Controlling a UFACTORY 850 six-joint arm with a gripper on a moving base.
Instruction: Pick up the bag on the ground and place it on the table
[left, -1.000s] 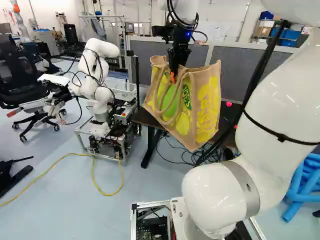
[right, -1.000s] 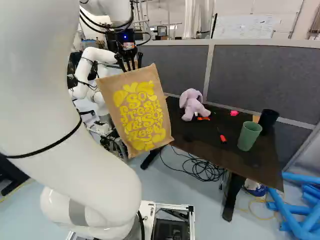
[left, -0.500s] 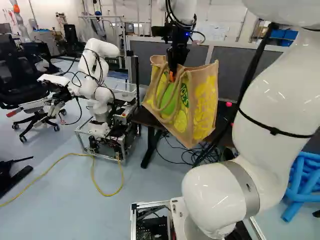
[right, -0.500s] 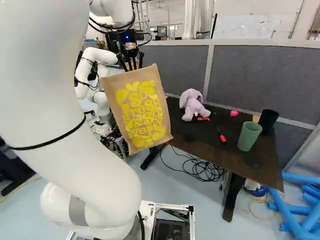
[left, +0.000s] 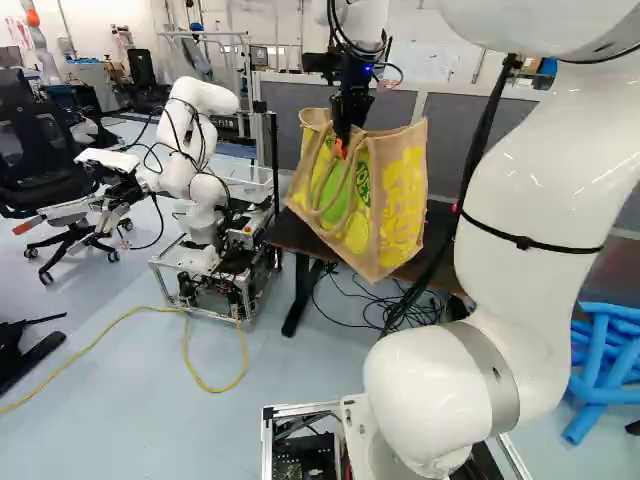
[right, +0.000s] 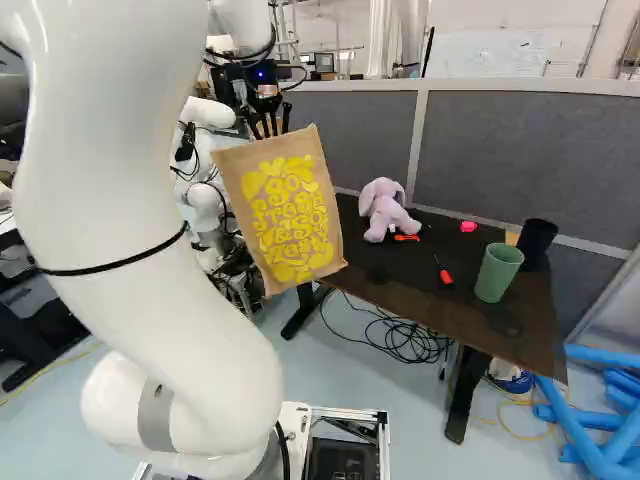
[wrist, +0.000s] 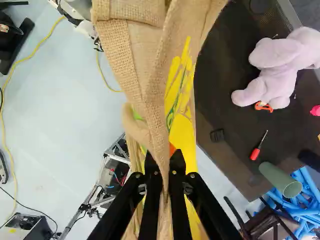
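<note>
In the left base view my gripper (left: 343, 140) points down at the top of the tan and yellow bag (left: 403, 205), which hangs from it, slightly tilted. The wrist view has the gripper (wrist: 164, 172) shut on the bag's tan cloth (wrist: 150, 85), pinched from both sides. The dark table (right: 400, 280) stands beside and behind the hanging bag in the right base view. Whether the bag's lower edge touches the table is not clear from these views.
On the table are a lilac plush toy (right: 386, 210), a red screwdriver (right: 445, 276), a green cup (right: 497, 272), a dark cup (right: 537, 238) and a pink item (right: 468, 226). Blue tubes (right: 600, 440) lie at the right. Another robot (left: 200, 170) stands left of the bag.
The arm has swung, and the bag in the gripper has shifted slightly left in the left base view and right in the right base view. The base has not moved.
</note>
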